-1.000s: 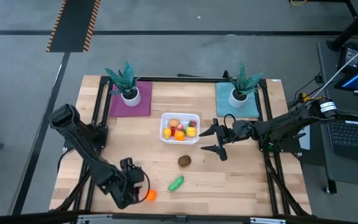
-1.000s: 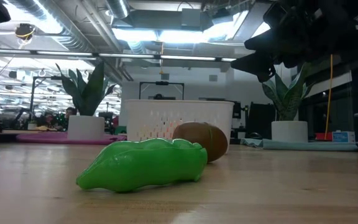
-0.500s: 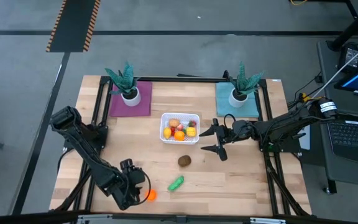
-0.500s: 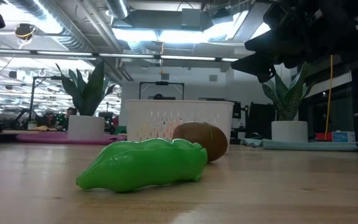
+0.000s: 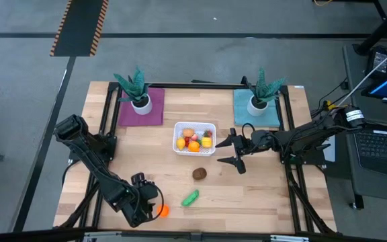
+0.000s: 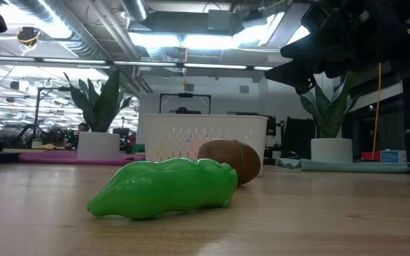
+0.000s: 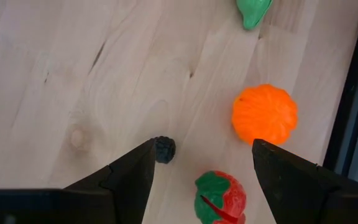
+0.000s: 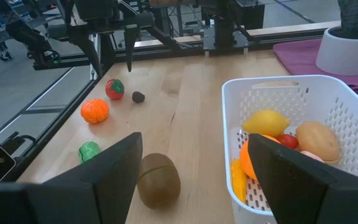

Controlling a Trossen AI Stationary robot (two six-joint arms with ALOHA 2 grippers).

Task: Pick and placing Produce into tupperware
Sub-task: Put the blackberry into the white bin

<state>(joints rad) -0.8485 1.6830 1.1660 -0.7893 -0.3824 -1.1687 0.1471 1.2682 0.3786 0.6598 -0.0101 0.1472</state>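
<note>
1. High view: the white tupperware [image 5: 194,138] sits mid-table between the two potted plants [image 5: 135,89], already holding several pieces of produce, yellow, orange, red and tan
2. Five pieces lie loose on the wood: a brown kiwi [image 5: 199,173] just in front of the tupperware, a green pea pod [image 5: 191,197] nearer the front edge, and an orange fruit [image 5: 162,210] with a red strawberry [image 7: 220,198] and a small dark berry beside it at the left gripper
3. The left gripper [image 5: 144,199] is down low at the front-left of the table; its wrist view shows the fingers spread wide and empty, with the strawberry between them, the orange fruit just beside and the small dark berry [image 7: 164,149] by one finger
4. The right gripper [image 5: 234,150] hangs just beside the tupperware, jaws wide, holding nothing, the kiwi close ahead
5. The step looks like the approach for another pick; next the left jaws would have to drop around the strawberry and close, then carry it across to the tupperware
</note>
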